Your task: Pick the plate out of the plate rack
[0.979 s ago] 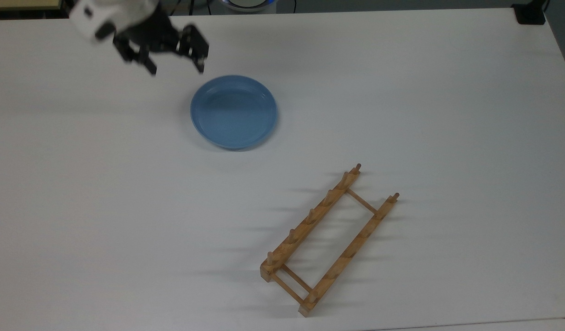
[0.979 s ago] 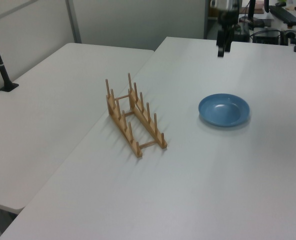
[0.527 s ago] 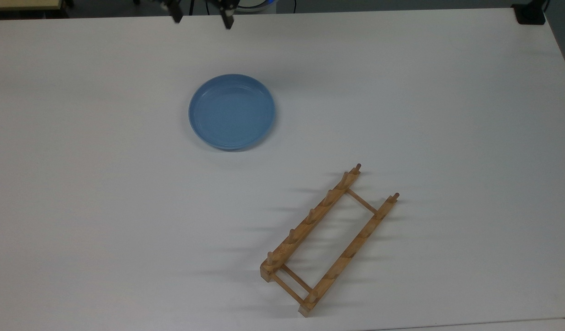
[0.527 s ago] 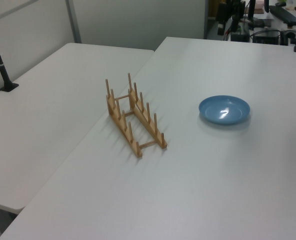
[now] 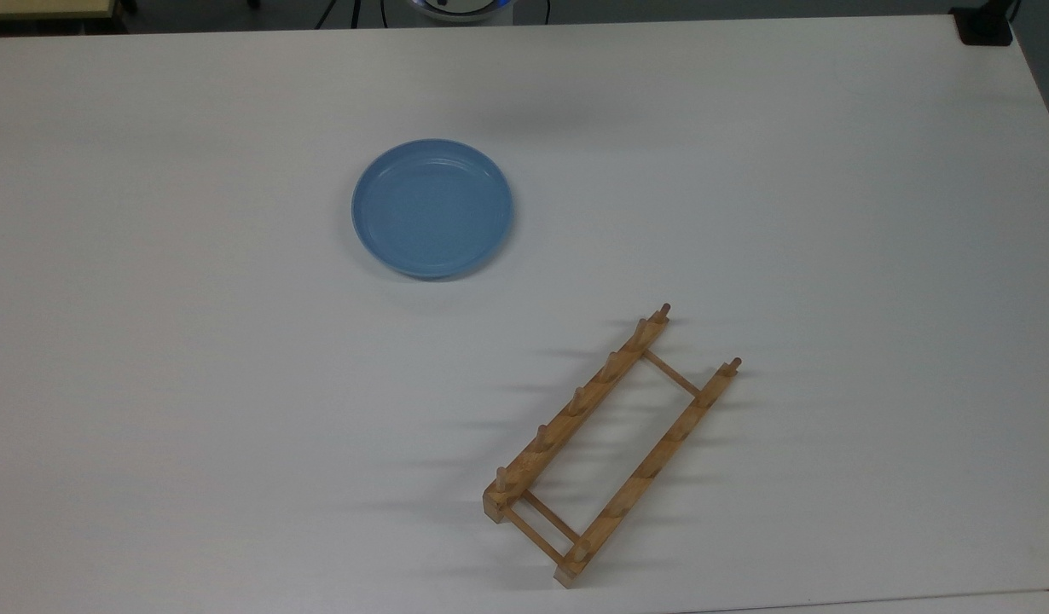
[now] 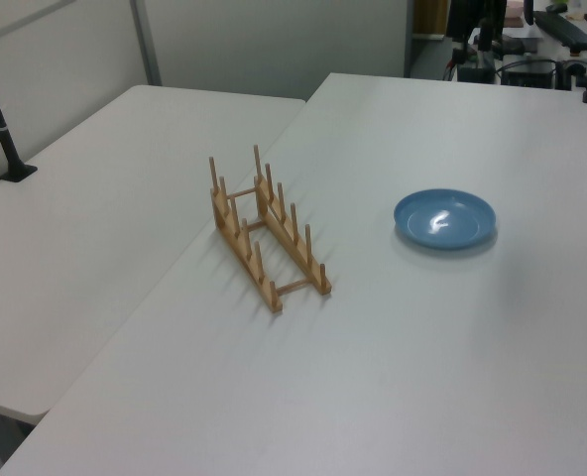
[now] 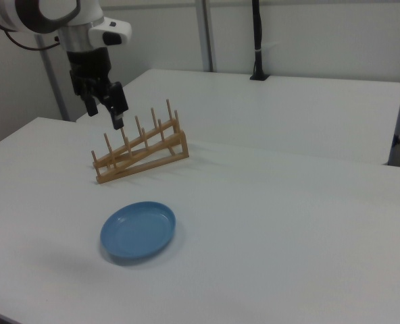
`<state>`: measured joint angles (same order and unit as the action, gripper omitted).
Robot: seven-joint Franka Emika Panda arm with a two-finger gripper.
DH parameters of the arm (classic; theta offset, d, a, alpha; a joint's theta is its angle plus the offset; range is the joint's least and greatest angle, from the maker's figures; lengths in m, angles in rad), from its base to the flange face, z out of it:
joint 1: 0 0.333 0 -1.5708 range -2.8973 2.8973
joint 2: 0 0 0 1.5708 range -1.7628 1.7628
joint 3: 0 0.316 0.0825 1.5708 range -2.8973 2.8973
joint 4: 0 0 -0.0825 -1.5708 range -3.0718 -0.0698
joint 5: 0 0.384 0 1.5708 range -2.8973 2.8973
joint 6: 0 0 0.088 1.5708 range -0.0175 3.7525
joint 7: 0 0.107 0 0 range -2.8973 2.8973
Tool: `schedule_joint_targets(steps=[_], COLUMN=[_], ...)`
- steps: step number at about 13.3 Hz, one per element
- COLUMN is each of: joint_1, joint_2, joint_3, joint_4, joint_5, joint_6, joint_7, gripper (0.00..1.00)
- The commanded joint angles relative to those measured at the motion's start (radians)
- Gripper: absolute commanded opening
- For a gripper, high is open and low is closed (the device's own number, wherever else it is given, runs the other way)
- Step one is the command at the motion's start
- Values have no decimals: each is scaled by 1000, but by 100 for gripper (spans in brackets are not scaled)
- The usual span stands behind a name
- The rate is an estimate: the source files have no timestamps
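Plate [image 5: 431, 208] lies flat on the white desk [image 5: 831, 170], rim up, well apart from the plate rack [image 5: 611, 444]. No slot of the plate rack holds anything; its pegs stand upright. In the right view, the claw [image 7: 105, 106] hangs in the air above the desk, toward the right view's upper left, fingers [image 7: 118, 108] apart and pointing down, holding nothing.

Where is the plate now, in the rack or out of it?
Out. The blue plate lies flat on the white table, well apart from the wooden plate rack, whose pegs hold nothing.
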<state>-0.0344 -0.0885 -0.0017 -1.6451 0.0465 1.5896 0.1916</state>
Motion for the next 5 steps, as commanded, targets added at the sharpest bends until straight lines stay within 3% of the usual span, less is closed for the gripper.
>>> schedule_joint_targets(steps=[1,5], joint_1=[5,4], joint_2=[4,-1], joint_3=[-21,-44], joint_4=[-1,1], joint_5=[-49,-50], joint_6=[76,98], joint_7=[-260,-261], gripper=[100,100])
